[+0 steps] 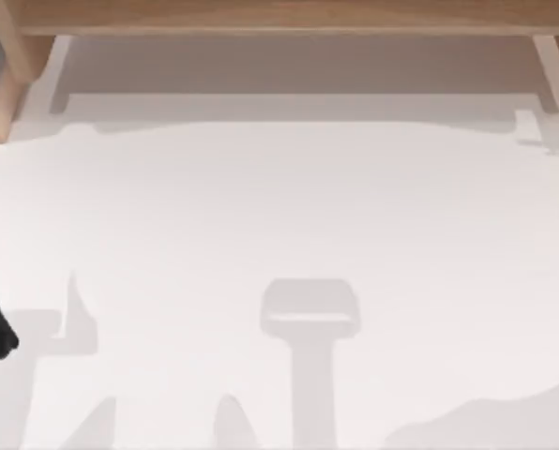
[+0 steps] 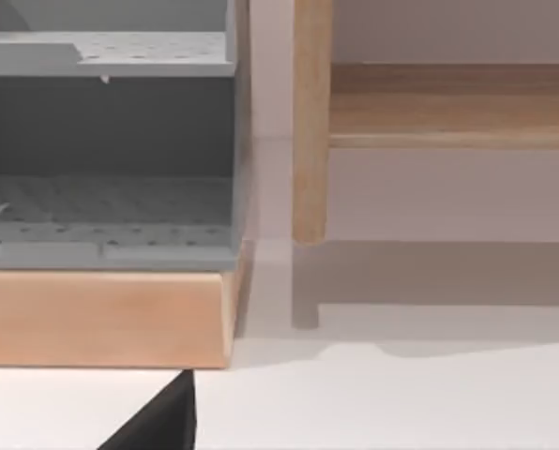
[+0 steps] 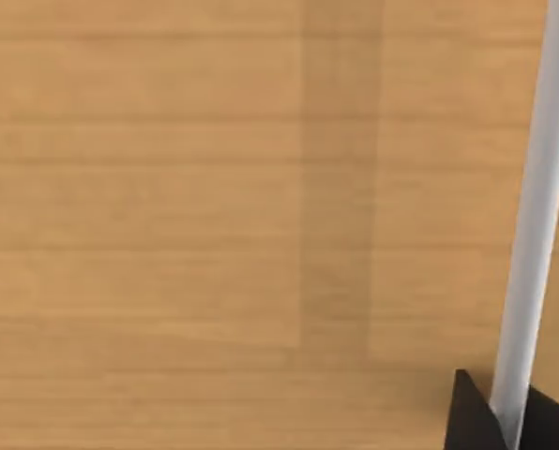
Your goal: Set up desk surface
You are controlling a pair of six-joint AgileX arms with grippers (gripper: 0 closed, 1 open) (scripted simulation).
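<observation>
You see a flat matte white desk surface (image 1: 279, 216), bare, bordered by a light-brown wooden frame (image 1: 279, 14) at the far edge.

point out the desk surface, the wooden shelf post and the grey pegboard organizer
desk surface (image 1: 279, 216): top view, bare white middle of the tabletop
wooden shelf post (image 2: 311, 122): left wrist view, mid-length of the upright light-brown post
grey pegboard organizer (image 2: 101, 202): left wrist view, perforated lower tray floor

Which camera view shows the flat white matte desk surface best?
The top view: the flat white matte desk surface spreads across it, up to the light-brown wooden frame. The left wrist view shows a strip of it below the frame. The right wrist view shows wooden planks.
</observation>
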